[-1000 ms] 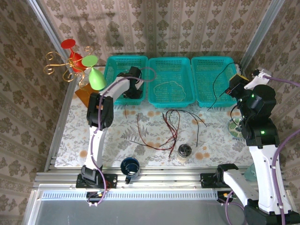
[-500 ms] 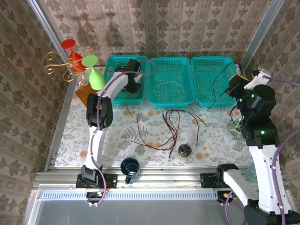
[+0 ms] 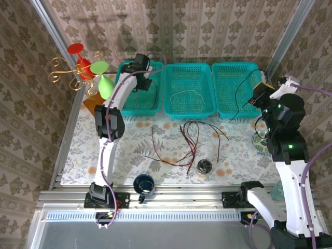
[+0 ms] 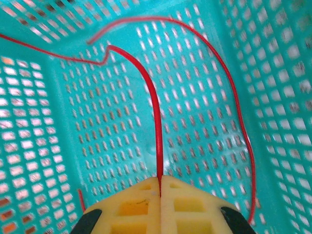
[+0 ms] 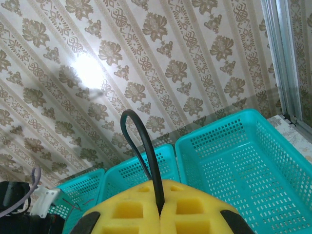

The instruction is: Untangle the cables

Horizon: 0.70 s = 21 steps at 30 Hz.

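Top view: the left fingers (image 3: 144,79) hang at 11 o'clock over the left basket (image 3: 124,106), and a red cable (image 3: 139,98) trails from them to its floor. At 2 o'clock the right fingers (image 3: 263,84) hold a black cable (image 3: 239,91) that drops through the right basket (image 3: 228,106). A cream cable (image 3: 189,93) lies in the middle basket (image 3: 202,111). The other cables (image 3: 189,137), red and black, cross mid-counter (image 3: 88,150), with a jar (image 3: 204,166) at their 5 o'clock. Pulling through that crossing could sweep a strand against the jar and tip it.

Left wrist: the fingers are pressed together, clamped on the red cable, which rises toward 12 o'clock and bends left and runs out at 10 o'clock. The wire is thin, so it may slide out of the seam, or its free end may catch in the basket's slots.

Right wrist: the fingers are together, pinching the black cable, which arches stiffly toward 11 o'clock. They sit high above the baskets, so a release here might let the springy cable land outside.
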Motion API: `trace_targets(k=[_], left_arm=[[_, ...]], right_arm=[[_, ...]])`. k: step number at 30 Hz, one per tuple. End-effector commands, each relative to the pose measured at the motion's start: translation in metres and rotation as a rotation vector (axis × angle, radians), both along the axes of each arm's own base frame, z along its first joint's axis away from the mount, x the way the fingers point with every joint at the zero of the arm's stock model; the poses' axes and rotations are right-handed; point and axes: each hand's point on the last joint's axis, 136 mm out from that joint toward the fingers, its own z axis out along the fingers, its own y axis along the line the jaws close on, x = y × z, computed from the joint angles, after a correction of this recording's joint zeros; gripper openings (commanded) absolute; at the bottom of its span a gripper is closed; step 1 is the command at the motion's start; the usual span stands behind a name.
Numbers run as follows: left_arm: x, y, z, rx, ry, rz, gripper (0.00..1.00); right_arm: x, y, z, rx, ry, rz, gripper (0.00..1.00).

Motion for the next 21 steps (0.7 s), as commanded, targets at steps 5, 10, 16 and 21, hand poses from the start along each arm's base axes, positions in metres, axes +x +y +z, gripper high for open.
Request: trace_targets(k=[5, 10, 16, 21], left_arm=[[0.011, 0.001, -0.011, -0.114, 0.024, 0.026, 0.00], [0.004, -0.009, -0.031, -0.158, 0.087, 0.026, 0.00], [0.017, -0.025, -0.026, -0.222, 0.030, 0.040, 0.00], [0.029, -0.040, -0.012, -0.328, -0.032, 0.057, 0.00]], right_arm=[[-0.002, -0.001, 0.005, -0.014, -0.002, -0.008, 0.00], [0.000, 0.000, 0.006, -0.006, 0.000, -0.006, 0.00], [-0.001, 0.000, 0.004, -0.018, 0.006, -0.005, 0.00], [-0.004, -0.002, 0.003, -0.031, 0.007, -0.017, 0.00]])
